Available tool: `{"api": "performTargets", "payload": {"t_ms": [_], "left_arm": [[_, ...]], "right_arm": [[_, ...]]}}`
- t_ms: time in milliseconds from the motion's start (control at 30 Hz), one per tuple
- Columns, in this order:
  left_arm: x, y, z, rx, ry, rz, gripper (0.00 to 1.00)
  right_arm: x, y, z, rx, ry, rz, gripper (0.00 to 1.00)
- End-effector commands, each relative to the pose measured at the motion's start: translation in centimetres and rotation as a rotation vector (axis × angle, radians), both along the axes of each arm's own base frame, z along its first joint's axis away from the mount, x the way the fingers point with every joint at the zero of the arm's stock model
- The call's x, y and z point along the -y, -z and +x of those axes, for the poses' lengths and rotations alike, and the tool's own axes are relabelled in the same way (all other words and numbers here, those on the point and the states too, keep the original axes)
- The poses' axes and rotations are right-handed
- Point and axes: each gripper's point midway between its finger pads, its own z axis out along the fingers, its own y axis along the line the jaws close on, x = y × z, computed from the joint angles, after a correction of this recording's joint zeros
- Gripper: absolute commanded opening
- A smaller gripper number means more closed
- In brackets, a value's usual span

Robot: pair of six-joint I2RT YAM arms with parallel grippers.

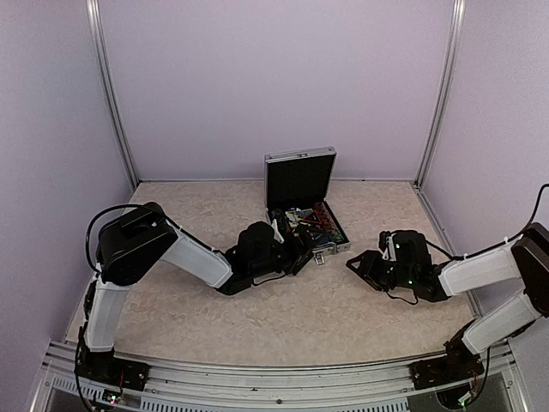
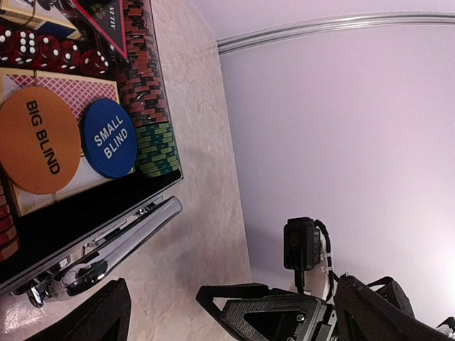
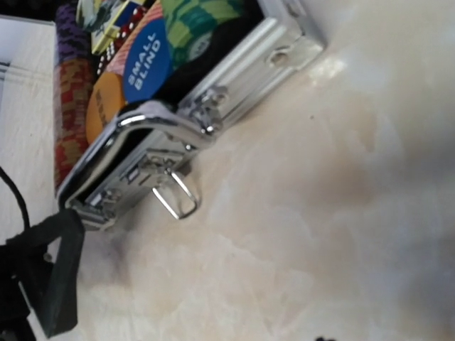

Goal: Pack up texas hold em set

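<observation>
The texas hold em set is a small silver briefcase (image 1: pixel 330 239) lying open at the back middle of the table, its black-lined lid (image 1: pixel 300 178) upright. Inside lie an orange BIG BLIND disc (image 2: pixel 39 142), a blue SMALL BLIND disc (image 2: pixel 108 137), red dice (image 2: pixel 50 51), and rows of red and green chips (image 2: pixel 147 106). My left gripper (image 1: pixel 302 246) sits at the case's front left, by its chrome handle (image 2: pixel 114 238), wide open and empty. My right gripper (image 1: pixel 358 263) is moving low to the right of the case, open and holding nothing. Its own fingers are out of the right wrist view.
A wire latch loop (image 3: pixel 178 199) hangs open off the case's front (image 3: pixel 234 78) onto the beige table (image 3: pixel 306 234). Lilac walls close in the back and both sides, with metal posts (image 1: pixel 439 94) in the corners.
</observation>
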Motion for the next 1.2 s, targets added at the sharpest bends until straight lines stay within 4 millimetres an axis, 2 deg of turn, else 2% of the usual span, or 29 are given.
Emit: {"api": "performTargets", "payload": {"t_ms": [0, 133, 300, 600, 767, 933, 1167], "left_arm": [[0.0, -3.0, 0.6, 0.054, -0.007, -0.058, 0.99], [-0.2, -3.3, 0.2, 0.058, -0.002, -0.059, 0.99], [-0.7, -3.5, 0.0, 0.064, -0.004, -0.055, 0.99], [-2.1, -3.8, -0.3, 0.064, 0.012, -0.067, 0.99], [-2.1, -3.9, -0.7, 0.055, 0.036, -0.086, 0.99], [-2.0, -4.1, -1.4, 0.053, 0.049, -0.077, 0.99], [-2.1, -2.4, -2.4, 0.038, 0.038, -0.016, 0.99]], "right_arm": [[-1.6, -1.0, 1.6, 0.039, -0.033, 0.016, 0.51], [-3.5, -0.9, 3.0, 0.03, -0.072, 0.042, 0.48], [-5.3, 0.4, 4.3, 0.012, -0.103, 0.038, 0.45], [-6.9, 3.1, 5.0, 0.001, -0.209, -0.048, 0.42], [-7.1, 3.5, 5.2, 0.025, -0.243, -0.152, 0.38], [-6.7, 3.3, 5.5, 0.048, -0.272, -0.26, 0.38], [-7.0, 4.7, 6.1, 0.048, -0.315, -0.317, 0.41]]}}
